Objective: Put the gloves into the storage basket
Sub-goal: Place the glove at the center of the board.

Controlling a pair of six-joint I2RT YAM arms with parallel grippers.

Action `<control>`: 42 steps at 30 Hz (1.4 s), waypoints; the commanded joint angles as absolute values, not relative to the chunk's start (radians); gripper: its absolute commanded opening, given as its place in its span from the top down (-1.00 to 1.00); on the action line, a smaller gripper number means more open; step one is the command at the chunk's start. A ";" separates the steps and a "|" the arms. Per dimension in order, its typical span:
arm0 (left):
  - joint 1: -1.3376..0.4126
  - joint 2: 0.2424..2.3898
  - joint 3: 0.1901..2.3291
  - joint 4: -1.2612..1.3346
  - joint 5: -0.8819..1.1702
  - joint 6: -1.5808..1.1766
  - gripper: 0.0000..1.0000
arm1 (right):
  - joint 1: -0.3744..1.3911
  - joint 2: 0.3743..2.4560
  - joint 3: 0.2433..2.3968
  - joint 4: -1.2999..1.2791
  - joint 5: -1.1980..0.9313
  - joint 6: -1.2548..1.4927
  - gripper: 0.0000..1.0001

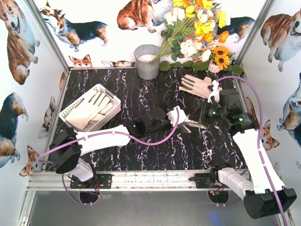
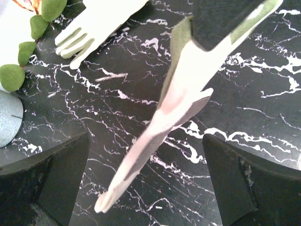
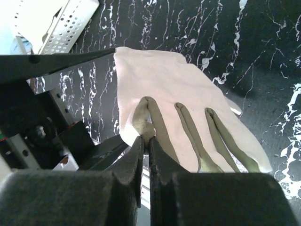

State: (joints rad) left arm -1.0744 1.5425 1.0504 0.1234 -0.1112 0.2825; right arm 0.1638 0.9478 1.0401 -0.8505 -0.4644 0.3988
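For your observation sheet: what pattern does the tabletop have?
The tabletop is black with white marble-like veining, clearest in the top external view.

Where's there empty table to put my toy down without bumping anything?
Biggest bare patch: the near strip of table between the two arms. Another lies at the back, between the basket and the bucket. Crowded: the middle, where both jaws meet at a held glove, and the back right by the flowers and flat glove.
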 commanded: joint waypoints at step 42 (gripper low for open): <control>-0.880 1.279 0.796 0.533 0.127 -0.816 1.00 | 0.167 0.786 0.834 -0.353 -0.707 0.638 -0.69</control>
State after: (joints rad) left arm -0.9009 1.3499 0.7944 0.4103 0.0444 -0.7288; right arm 0.1646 0.7982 0.9054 -0.6563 -0.5179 0.4812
